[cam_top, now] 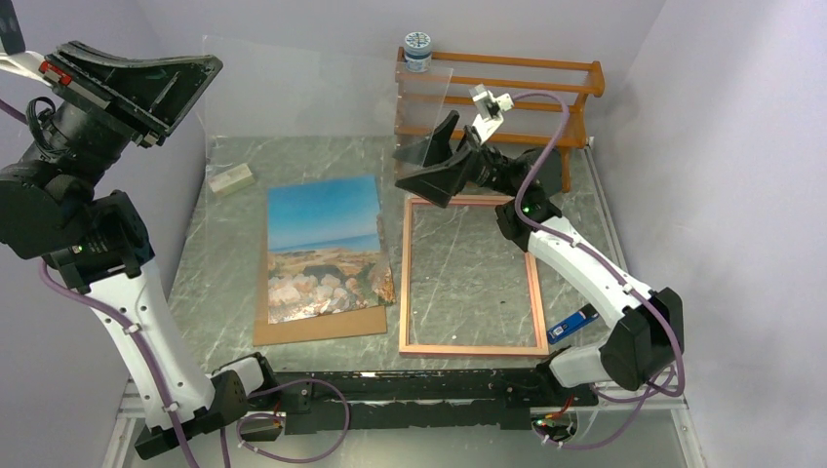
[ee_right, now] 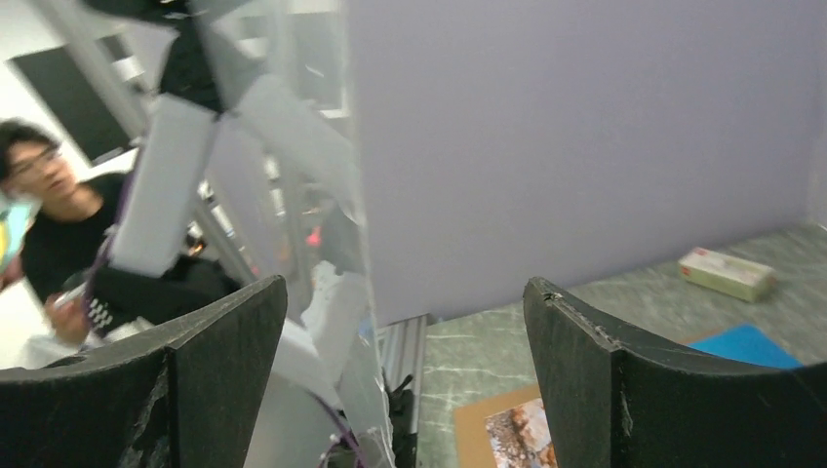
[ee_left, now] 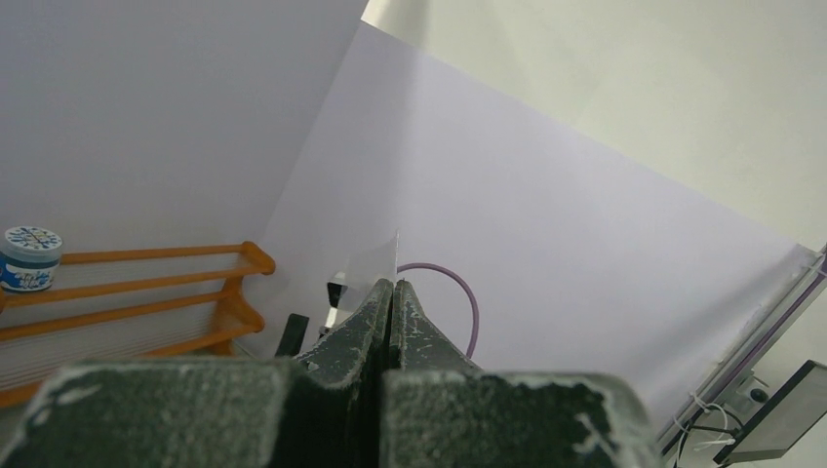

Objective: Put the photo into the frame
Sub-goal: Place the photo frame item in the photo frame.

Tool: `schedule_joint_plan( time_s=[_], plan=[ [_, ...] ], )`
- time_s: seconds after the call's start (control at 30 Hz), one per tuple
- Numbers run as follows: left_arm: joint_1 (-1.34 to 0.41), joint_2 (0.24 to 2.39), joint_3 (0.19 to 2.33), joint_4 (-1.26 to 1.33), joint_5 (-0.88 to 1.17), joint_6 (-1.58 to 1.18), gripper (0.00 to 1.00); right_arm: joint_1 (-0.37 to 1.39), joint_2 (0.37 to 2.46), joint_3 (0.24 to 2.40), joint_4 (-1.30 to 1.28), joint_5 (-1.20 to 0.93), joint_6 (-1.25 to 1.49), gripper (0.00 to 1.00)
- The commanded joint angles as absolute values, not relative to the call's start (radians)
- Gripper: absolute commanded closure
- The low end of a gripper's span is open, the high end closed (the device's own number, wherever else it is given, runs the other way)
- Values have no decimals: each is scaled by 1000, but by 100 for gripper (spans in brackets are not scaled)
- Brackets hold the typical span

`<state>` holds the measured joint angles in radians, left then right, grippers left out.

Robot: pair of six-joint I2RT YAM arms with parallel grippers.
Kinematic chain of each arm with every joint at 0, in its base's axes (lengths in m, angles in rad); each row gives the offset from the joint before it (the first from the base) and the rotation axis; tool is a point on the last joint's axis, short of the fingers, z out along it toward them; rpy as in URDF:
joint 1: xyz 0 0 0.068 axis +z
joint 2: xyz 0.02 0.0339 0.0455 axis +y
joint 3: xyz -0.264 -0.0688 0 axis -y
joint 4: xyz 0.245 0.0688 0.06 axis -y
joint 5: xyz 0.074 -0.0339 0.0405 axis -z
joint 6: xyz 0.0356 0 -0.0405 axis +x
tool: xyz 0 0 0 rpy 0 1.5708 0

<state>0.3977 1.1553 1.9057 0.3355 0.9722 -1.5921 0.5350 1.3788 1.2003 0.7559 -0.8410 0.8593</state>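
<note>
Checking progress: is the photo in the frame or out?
Out. The photo lies on the brown panel beside the frame, whose opening shows only marble tabletop.

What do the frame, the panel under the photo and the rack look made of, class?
Frame: probably wood, with thin straight rails and a pale matt face.
Panel: fibreboard or stiff card, an even flat brown with no visible grain.
Rack: wood, with slatted rails and an orange-brown stain or varnish.
</note>
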Motion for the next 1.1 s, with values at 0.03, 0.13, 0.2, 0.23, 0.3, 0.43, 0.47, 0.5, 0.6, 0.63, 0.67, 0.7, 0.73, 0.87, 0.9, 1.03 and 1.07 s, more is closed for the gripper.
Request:
schedule_joint_plan(
  time_s=[0.03, 0.13, 0.2, 0.23, 0.3, 0.43, 0.47, 0.5, 0.6, 0.63, 0.67, 0.7, 0.73, 0.87, 0.9, 1.03, 1.07],
  plan=[
    [398, 1147, 1925, 346, 928, -1603, 97, 538, 1331, 1158, 1158, -1027, 1036, 9],
    [398, 1143, 1924, 331, 909, -1582, 98, 539, 1333, 1140, 1223, -1064, 1085, 18],
    [398, 1141, 1921, 328, 895, -1579, 97, 541, 1332, 1129, 1240, -1071, 1098, 25],
    [397, 1141, 1915, 332, 883, -1580, 97, 545, 1333, 1124, 1245, -1071, 1102, 29],
    [398, 1139, 1900, 347, 867, -1582, 97, 554, 1336, 1117, 1249, -1071, 1110, 34],
    [398, 1126, 1863, 372, 840, -1580, 97, 580, 1367, 1120, 1273, -1043, 1146, 37],
    [399, 1122, 1856, 373, 838, -1578, 97, 588, 1378, 1129, 1278, -1036, 1158, 40],
    [397, 1119, 1851, 370, 837, -1574, 97, 593, 1389, 1143, 1279, -1025, 1171, 43],
    [398, 1110, 1839, 357, 836, -1561, 97, 598, 1414, 1156, 1318, -982, 1217, 54],
    [398, 1108, 1834, 356, 836, -1558, 97, 598, 1418, 1158, 1325, -970, 1226, 58],
    [397, 1106, 1829, 356, 836, -1558, 97, 598, 1420, 1159, 1322, -957, 1227, 63],
    [398, 1104, 1825, 355, 836, -1558, 97, 600, 1421, 1160, 1313, -942, 1226, 68],
    [397, 1102, 1820, 356, 836, -1559, 97, 599, 1420, 1159, 1307, -928, 1224, 72],
    [398, 1098, 1806, 364, 832, -1561, 98, 598, 1404, 1153, 1271, -884, 1200, 94],
    [398, 1098, 1805, 362, 832, -1558, 97, 598, 1396, 1150, 1248, -876, 1184, 100],
    [397, 1089, 1787, 347, 832, -1537, 91, 595, 1356, 1138, 1135, -857, 1113, 100],
    [397, 1082, 1776, 342, 830, -1524, 83, 591, 1348, 1142, 1099, -862, 1102, 100]
  ],
)
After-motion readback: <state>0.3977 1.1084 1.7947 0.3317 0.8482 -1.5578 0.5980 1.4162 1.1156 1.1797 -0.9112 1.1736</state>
